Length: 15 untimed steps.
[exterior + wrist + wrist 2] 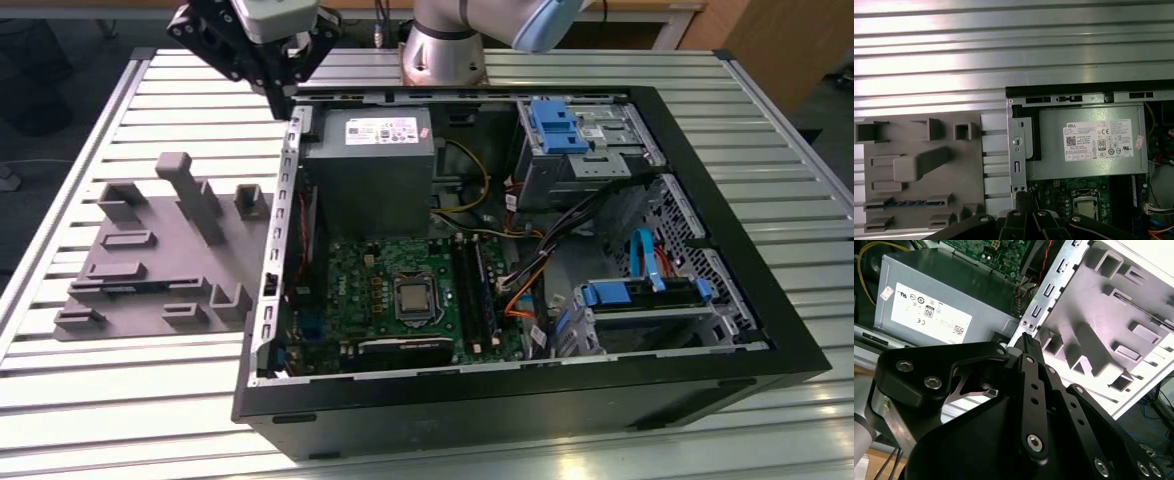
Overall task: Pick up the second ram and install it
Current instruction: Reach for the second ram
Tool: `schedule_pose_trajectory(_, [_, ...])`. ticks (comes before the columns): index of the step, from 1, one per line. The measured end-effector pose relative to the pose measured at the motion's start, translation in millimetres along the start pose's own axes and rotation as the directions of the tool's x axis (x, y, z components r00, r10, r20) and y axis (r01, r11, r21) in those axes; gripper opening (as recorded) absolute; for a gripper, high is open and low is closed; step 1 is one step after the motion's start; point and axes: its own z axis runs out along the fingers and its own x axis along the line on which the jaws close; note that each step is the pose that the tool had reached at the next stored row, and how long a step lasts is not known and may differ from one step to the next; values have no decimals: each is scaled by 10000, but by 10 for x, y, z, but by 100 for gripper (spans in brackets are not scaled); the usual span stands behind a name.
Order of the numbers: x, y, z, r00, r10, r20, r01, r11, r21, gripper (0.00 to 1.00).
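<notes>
Gripper: the black gripper (280, 100) hangs over the far left corner of the computer case (534, 400), on the exterior view's left. Its tips point down just above the case's left wall, beside the power supply (367, 165).
Jaws: pressed together in both wrist views, with nothing between them.
Second ram: the second ram (904, 203) is a thin blue stick lying in a long slot of the grey fixture (969, 170), in the fixture's near left part. It is well apart from the gripper and nothing touches it.
Fixture: a grey tray of slots and upright posts. It lies flat on the table (134, 400), just beside the case's left wall.
Case: black, lying on its side with the open side up.
Power supply: a grey box with a white label facing up, in the far left of the case.
Motherboard: the green motherboard (360, 280) lies on the near side of the power supply, with the processor socket (415, 298) in its middle.
Slot rails: the long black slot rails (470, 290) run near to far, just right of the socket. Whether a stick sits in them I cannot tell.
Table: slatted aluminium, carrying both the case and the fixture.
</notes>
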Motion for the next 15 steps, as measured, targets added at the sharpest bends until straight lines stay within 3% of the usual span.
schedule_pose_trajectory(6, [71,-14,0,10000,-1,0,1,10000,0,11])
schedule_pose_trajectory(15, [92,-16,0,10000,-1,0,1,10000,0,11])
